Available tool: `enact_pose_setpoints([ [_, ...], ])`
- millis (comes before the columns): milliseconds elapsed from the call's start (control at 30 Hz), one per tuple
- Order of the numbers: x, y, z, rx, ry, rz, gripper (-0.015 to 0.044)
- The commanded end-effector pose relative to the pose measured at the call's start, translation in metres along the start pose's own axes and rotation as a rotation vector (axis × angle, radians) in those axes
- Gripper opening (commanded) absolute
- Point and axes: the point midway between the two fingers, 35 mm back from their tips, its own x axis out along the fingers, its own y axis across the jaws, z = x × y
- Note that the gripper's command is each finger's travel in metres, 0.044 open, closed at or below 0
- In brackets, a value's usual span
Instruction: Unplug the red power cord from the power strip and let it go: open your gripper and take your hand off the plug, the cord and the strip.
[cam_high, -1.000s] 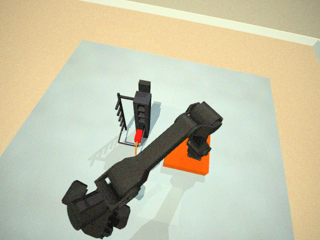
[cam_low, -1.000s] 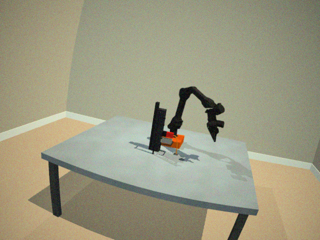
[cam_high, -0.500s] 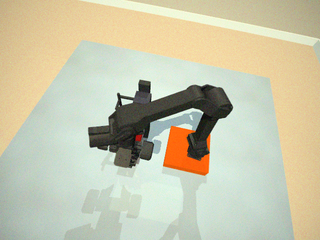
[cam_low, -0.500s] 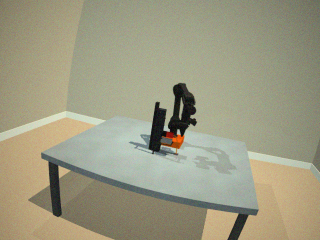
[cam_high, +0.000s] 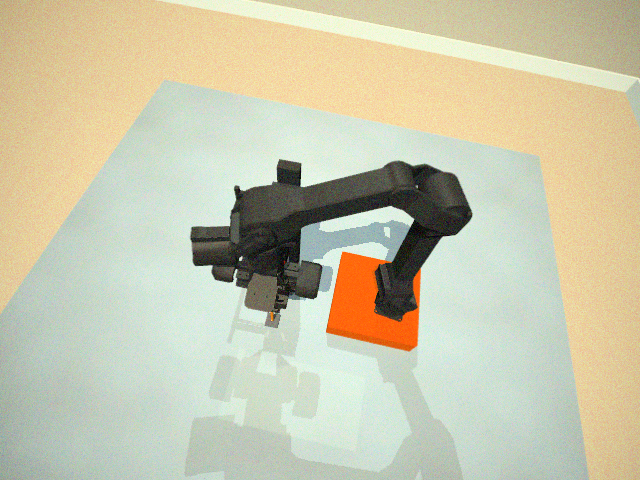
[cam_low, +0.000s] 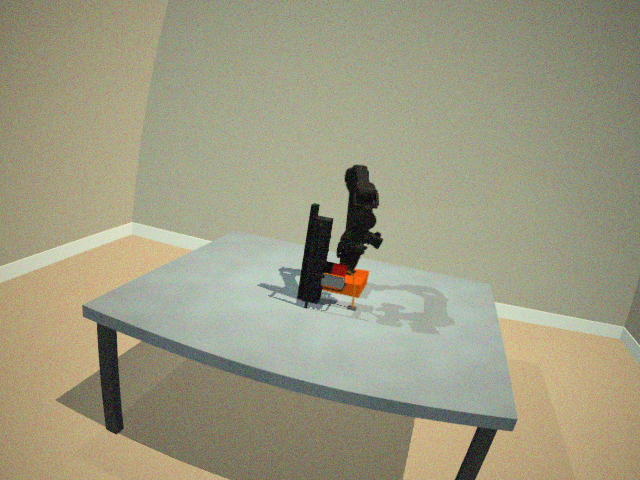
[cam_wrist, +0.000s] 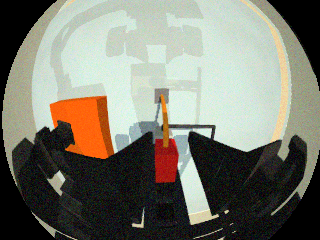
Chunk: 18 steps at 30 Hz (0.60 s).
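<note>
The power strip (cam_low: 310, 253) (cam_high: 289, 170) stands upright as a tall black block. The red plug (cam_low: 339, 269) (cam_wrist: 166, 161) sticks out from its lower part; the top view shows almost none of it behind the arm. The plug's orange cord (cam_wrist: 165, 120) (cam_low: 353, 292) (cam_high: 272, 316) runs down to a small grey pad on the table. My gripper (cam_wrist: 171, 136) is open, partly narrowed, with one finger on each side of the plug in the wrist view; a gap shows on the plug's right. Whether the left finger touches it is unclear. The fingertips are hidden in the top view.
The orange base block (cam_high: 356, 310) (cam_low: 361, 279) (cam_wrist: 82, 125) under the arm stands close beside the strip. A thin dark rod frame (cam_wrist: 192, 126) stands on the strip's other side. A grey block (cam_low: 328, 281) shows below the plug in the exterior view.
</note>
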Motion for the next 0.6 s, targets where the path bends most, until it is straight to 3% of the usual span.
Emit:
enact_pose_setpoints([
  [0,0.0,0.001,-0.006,-0.003,-0.002,0.002,0.016],
  [567,0.0,0.002,-0.033,-0.003,0.001,0.002,0.016],
])
